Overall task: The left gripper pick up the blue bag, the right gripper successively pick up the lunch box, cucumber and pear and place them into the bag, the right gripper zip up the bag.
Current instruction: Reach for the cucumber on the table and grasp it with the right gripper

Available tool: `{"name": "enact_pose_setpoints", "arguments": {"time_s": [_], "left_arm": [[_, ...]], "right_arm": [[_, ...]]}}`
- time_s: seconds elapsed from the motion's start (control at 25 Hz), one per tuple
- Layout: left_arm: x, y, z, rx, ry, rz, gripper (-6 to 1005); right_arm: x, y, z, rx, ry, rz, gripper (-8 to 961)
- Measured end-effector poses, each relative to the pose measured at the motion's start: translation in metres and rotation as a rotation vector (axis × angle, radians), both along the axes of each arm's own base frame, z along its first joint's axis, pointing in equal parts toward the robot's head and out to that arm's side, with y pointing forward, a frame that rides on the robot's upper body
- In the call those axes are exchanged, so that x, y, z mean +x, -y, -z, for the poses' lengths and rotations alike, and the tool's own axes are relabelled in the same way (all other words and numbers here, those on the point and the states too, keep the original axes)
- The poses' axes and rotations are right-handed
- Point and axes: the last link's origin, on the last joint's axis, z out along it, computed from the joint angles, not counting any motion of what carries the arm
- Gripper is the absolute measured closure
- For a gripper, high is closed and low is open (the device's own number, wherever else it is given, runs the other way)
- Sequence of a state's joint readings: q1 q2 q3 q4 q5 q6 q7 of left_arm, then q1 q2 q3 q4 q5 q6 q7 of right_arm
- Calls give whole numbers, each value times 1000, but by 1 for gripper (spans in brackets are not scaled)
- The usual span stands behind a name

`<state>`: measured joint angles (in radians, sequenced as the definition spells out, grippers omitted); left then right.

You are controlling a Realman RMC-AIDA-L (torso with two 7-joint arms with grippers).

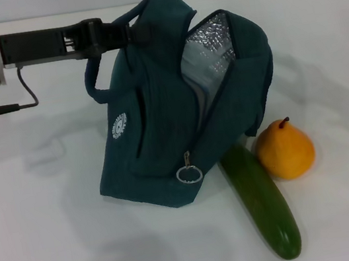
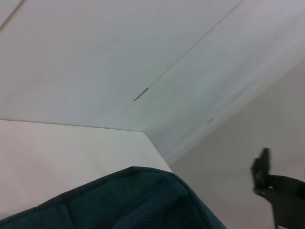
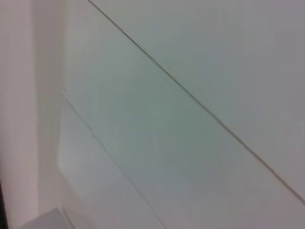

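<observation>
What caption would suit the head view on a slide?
Left claw holds the open blue bag by its side fabric; cucumber and pear lie beside it.

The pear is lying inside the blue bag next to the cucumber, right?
Not quite. The head view shows the pear outside the blue bag, on the table next to the cucumber.

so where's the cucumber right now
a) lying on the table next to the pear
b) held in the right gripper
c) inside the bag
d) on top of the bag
a: in the head view the cucumber lies flat on the white table, beside the pear and just outside the open blue bag, whose side fabric the left gripper holds; no gripper is on the cucumber.
</observation>
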<state>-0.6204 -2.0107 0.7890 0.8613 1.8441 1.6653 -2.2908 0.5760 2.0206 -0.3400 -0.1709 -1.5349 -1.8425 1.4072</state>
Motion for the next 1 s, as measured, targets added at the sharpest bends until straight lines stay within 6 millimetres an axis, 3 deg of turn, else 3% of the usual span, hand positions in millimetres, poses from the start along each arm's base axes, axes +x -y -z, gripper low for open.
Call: {"name": "enact_pose_setpoints", "arguments": {"time_s": [0.4, 0.72, 0.84, 1.0], "left_arm": [[1, -4, -1, 21, -5, 1, 942], [-2, -5, -1, 39, -15, -3, 942], [-3, -5, -1, 43, -17, -4, 943], [-4, -6, -1, 52, -20, -8, 943]], "right_arm": [[28, 36, -3, 275, -18, 86, 338], [35, 51, 5, 45, 288, -105, 341], [45, 59, -5, 48, 334, -91, 341], [31, 69, -21, -82, 415, -253, 342]]}}
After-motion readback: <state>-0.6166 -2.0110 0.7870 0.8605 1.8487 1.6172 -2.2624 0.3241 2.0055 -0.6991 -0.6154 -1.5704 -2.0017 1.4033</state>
